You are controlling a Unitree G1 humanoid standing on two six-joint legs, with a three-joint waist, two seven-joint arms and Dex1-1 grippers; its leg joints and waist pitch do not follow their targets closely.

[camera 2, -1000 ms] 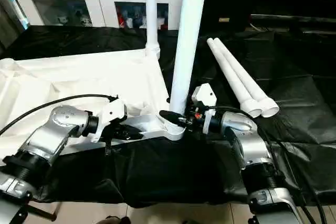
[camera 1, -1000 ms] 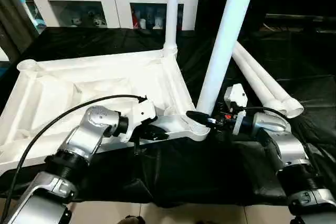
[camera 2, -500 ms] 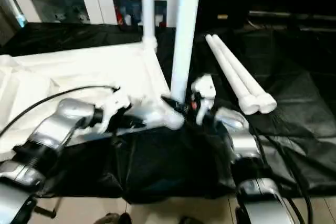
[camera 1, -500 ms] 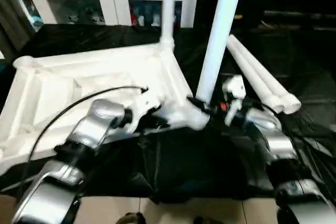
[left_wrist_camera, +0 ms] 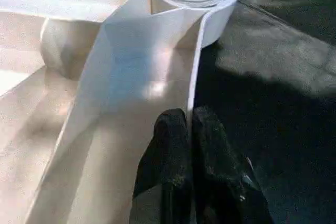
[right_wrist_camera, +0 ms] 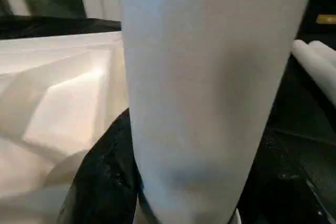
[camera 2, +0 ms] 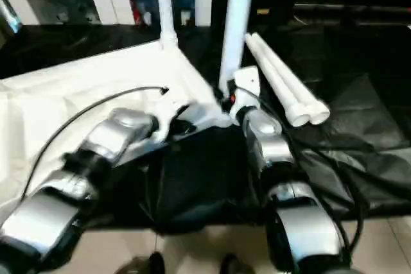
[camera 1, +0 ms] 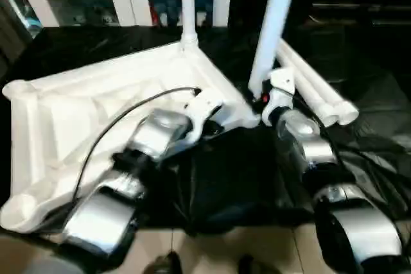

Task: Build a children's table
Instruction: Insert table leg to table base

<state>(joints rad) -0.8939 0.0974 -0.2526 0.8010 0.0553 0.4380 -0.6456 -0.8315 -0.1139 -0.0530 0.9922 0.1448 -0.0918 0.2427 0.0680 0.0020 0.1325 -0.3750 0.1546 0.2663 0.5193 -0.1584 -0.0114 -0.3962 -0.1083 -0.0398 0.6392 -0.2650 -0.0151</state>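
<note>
pinching the table top's [camera 1: 77, 113] rim, your left gripper [left_wrist_camera: 189, 129] is clamped thin; your right gripper [camera 1: 260, 99] squeezes the upright leg [camera 1: 273, 24] at its corner socket.

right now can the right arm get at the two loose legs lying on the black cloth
Probably not yet: the right gripper is clamped around the upright leg it is seating. The two loose legs lie just beside that arm, nothing between, once it lets go.
</note>
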